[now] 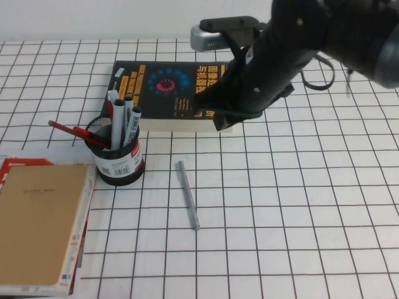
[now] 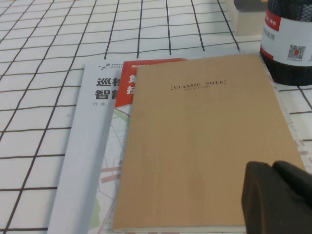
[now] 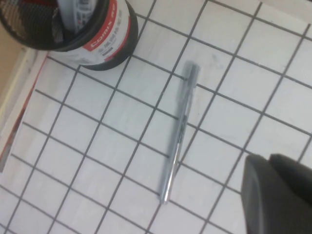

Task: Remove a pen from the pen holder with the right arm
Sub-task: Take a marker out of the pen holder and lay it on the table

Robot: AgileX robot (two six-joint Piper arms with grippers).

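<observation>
Nearest of all, a tan kraft-paper notebook (image 1: 40,224) is seen at the near-left corner of the white, black-gridded tabletop (image 1: 299,212). On the near side of it the left gripper (image 2: 274,170) is held back, its dark fingers pressed together on nothing. Just beyond the notebook stands the black mesh cylindrical pen holder with a red-and-white label (image 1: 118,159), in which grey-capped markers (image 1: 128,115) and red pens (image 1: 72,131) are kept. One slim silver-grey pen (image 1: 187,194) is found outside it, flat on the tabletop just to the holder's right and touching neither holder nor notebook. Its long axis is laid roughly from far to near, the near end slanted slightly rightward. The right gripper (image 3: 273,168) is raised above the near edge of the dark-covered book (image 1: 156,84) at the far side, its jaws closed and empty. From those jaws the pen lies nearer the robot and to the left, well apart and lower. The removal is judged done. Should a regrasp be wanted, the jaws would have to be opened and set across the pen's length, and the right arm is judged the better placed.
</observation>
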